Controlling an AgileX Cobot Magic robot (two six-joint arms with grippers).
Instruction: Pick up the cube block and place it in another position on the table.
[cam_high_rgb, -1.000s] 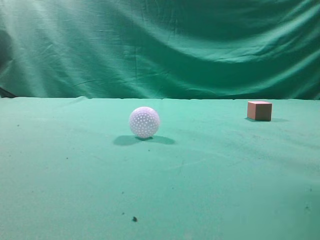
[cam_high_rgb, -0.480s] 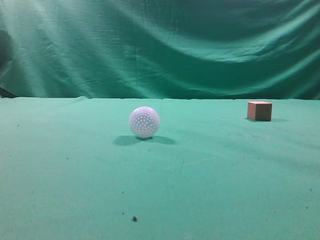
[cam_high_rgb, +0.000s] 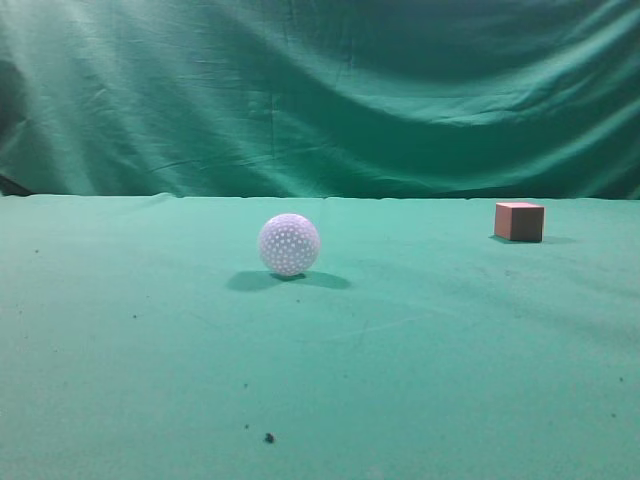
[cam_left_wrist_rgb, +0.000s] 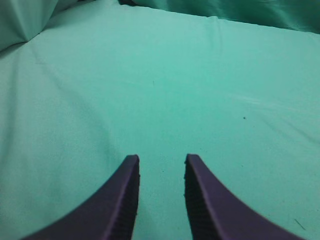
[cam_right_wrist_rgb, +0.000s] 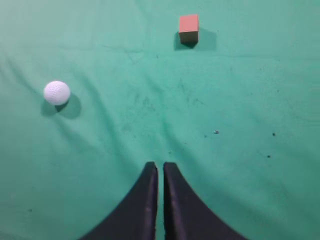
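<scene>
The cube block (cam_high_rgb: 519, 221) is reddish-brown with a pinkish top and rests on the green table (cam_high_rgb: 420, 350) at the far right. It also shows at the top of the right wrist view (cam_right_wrist_rgb: 188, 27), well ahead of my right gripper (cam_right_wrist_rgb: 160, 165), which is shut and empty over bare cloth. My left gripper (cam_left_wrist_rgb: 161, 159) is open and empty above bare green cloth; the cube is out of its view. Neither gripper shows in the exterior view.
A white dimpled ball (cam_high_rgb: 289, 244) sits near the table's middle, left of the cube; it also shows in the right wrist view (cam_right_wrist_rgb: 56, 92). A wrinkled green backdrop (cam_high_rgb: 320, 90) hangs behind the table. Dark specks (cam_high_rgb: 268, 437) dot the cloth.
</scene>
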